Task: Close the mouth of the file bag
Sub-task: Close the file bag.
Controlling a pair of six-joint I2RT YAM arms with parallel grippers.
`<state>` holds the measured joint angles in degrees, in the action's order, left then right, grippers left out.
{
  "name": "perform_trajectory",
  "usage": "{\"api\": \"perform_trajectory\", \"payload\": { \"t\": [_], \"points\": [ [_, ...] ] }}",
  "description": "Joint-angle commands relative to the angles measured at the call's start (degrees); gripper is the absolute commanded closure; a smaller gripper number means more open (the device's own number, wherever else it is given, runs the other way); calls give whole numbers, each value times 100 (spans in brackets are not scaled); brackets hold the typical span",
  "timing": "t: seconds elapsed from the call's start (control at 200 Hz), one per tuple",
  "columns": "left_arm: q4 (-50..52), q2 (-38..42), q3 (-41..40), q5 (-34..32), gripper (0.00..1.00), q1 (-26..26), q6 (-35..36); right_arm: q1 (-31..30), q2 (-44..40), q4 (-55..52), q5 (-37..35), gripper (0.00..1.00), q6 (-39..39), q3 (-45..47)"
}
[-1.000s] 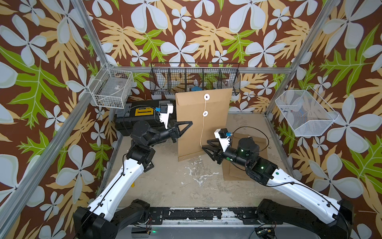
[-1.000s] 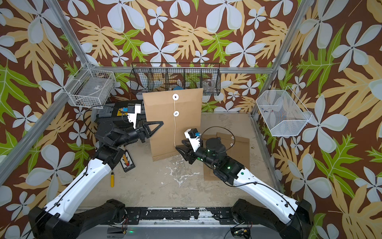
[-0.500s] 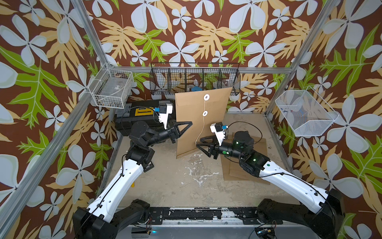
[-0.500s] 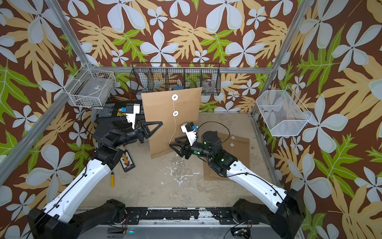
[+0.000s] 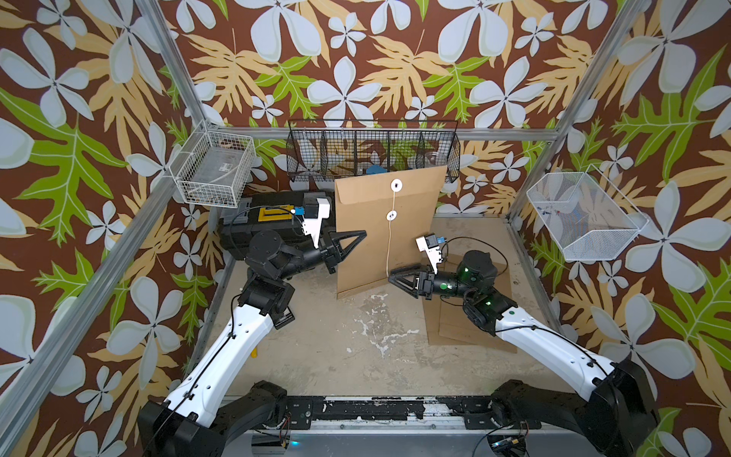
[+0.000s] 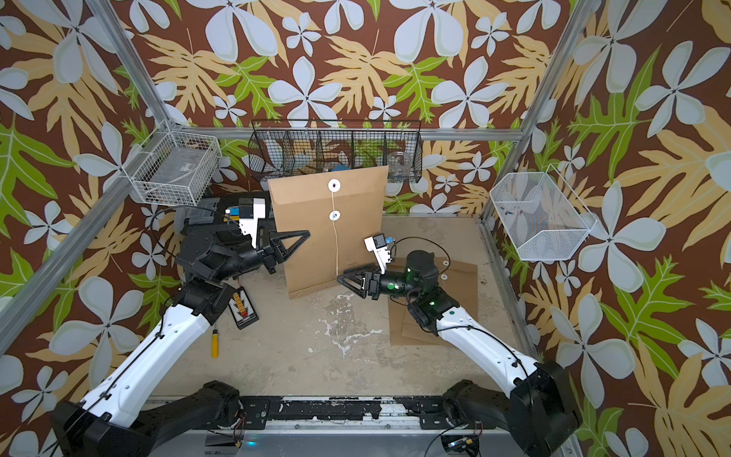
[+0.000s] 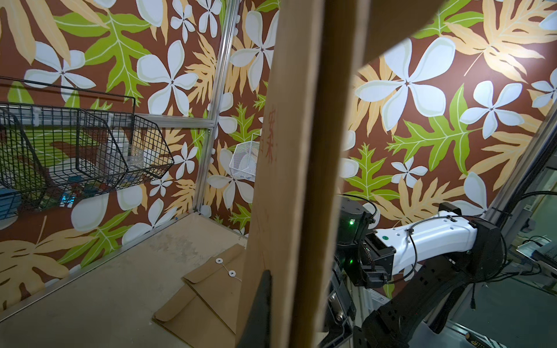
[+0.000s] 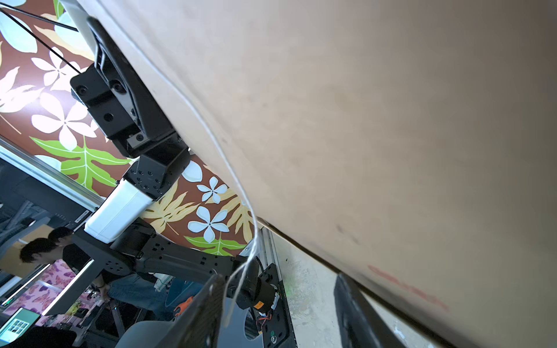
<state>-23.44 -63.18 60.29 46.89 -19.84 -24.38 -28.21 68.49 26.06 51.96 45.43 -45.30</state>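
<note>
Brown kraft file bag [image 5: 385,237] held upright above the worktop [image 5: 348,348], its top edge near the black wire basket [image 5: 372,154]. The left gripper [image 5: 359,236] was clamped on the bag's side edge. The right gripper [image 5: 393,277] sat low against the bag's front, jaws apart. The white string [image 5: 389,249] hung loose beside one of its fingers [image 8: 208,310].

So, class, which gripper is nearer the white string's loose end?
Right. The right gripper has the string between its open jaws; the left gripper clamps the file bag at its edge, away from the string.
</note>
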Motion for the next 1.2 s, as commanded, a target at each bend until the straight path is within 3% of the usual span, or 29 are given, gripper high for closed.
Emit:
{"api": "perform_trajectory", "payload": {
  "t": [0.0, 0.135, 0.295, 0.54, 0.811, 1.011, 1.196],
  "points": [
    [-324, -45, -66, -2, 100, 14, 68, 251, -104, 147, 454, 41, 106, 53],
    [-678, -71, -305, 84, 100, 13, -110, 296, 2, 526, 507, 43, 381, -103],
    [-427, -134, -96, 39, 100, 23, 125, 289, 173, 537, 620, 41, 413, -142],
    [-438, -160, -42, 56, 100, 21, 227, 278, 545, 1416, 828, 36, 1283, -243],
    [-127, -327, 402, -210, 100, 126, 498, 436, 59, -473, 456, 33, -210, -40],
    [358, -344, 537, -446, 100, 195, 1066, 734, -357, -1037, 426, 33, -638, 135],
    [-170, -395, 415, -154, 100, 193, 566, 726, -342, -1013, 304, 37, -600, -58]
  ]
}}
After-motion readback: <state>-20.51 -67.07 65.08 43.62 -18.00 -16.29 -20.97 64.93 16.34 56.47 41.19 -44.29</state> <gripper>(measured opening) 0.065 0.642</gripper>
